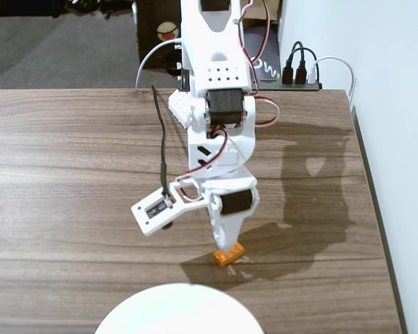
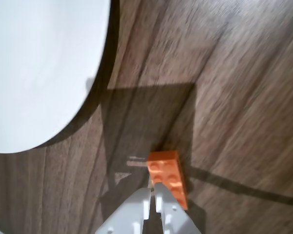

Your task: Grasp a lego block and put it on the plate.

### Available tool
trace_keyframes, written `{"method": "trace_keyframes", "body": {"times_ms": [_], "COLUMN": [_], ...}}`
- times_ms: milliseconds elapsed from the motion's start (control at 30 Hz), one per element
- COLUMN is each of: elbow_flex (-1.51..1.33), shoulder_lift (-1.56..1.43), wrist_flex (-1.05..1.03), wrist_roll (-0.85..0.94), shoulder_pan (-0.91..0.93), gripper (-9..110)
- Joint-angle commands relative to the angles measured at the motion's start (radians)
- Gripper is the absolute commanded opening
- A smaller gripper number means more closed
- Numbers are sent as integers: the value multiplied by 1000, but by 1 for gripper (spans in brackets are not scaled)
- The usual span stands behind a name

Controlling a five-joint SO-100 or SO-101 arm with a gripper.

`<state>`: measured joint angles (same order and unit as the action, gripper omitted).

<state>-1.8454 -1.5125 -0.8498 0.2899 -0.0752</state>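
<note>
orange lego block (image 2: 169, 176) lying flat, long axis running toward the wrist camera, gripper (image 2: 154, 191) fingertips nearly pinched together, sitting over its near-left edge, not gripping it

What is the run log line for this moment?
gripper: over lego block, grasp unclear | block: on table, off plate

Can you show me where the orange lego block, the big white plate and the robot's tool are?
lego block (image 2: 170, 176): wrist view, studded top.
plate (image 1: 177, 313): fixed view, bare white surface.
tool (image 2: 153, 195): wrist view, between its fingertips.
</note>
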Motion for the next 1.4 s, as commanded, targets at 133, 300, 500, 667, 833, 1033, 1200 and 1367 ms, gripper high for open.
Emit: {"method": "trace_keyframes", "body": {"times_ms": [133,300,500,667,833,1033,1200,1367], "elbow_flex": [100,137,130,94,63,28,28,-17], "shoulder_lift": [72,106,104,71,31,-43,-100,-100], "wrist_flex": [20,28,6,-12,-55,-129,-218,-181], "wrist_roll": [-17,-25,-26,-25,-15,-5,15,20], "shoulder_pan": [-8,-12,-35,-37,-40,-32,-28,11], "gripper": [1,1,1,1,1,1,1,1]}}
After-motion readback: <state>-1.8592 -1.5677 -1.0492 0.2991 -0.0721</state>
